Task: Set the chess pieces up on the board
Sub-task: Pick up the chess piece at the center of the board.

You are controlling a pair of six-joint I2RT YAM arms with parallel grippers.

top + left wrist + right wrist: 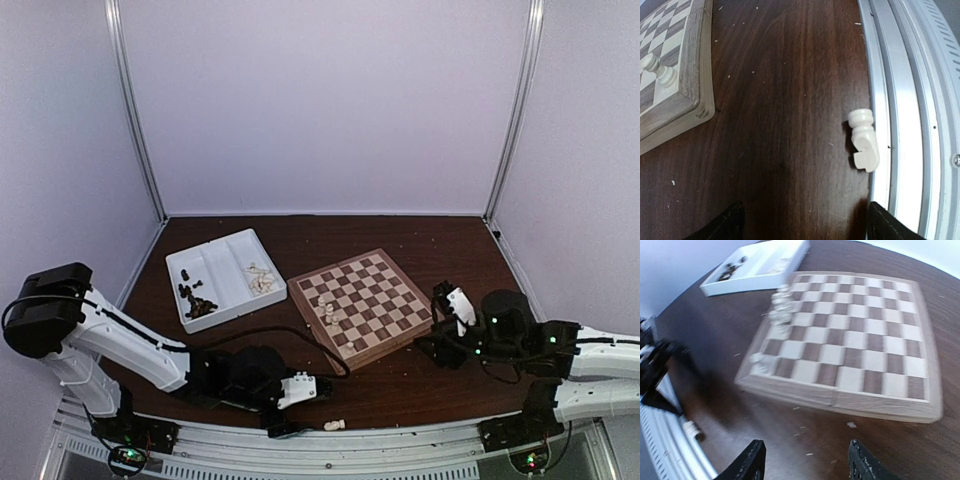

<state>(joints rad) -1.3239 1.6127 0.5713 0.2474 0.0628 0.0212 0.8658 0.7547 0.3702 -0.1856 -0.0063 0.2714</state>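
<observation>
One fallen cream knight [863,140], identifiable only from the left wrist, lies one o'clock of left gripper [807,222]; it and right gripper [806,464] gape empty.

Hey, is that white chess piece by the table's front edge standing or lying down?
Lying down. The white piece rests on its side on the table, its round base facing sideways.

The checkered wooden board [385,290] lies rotated. A few cream pieces [328,313] stand on its left squares; one cream knight [863,140] lies toppled nearer, off it.
</observation>
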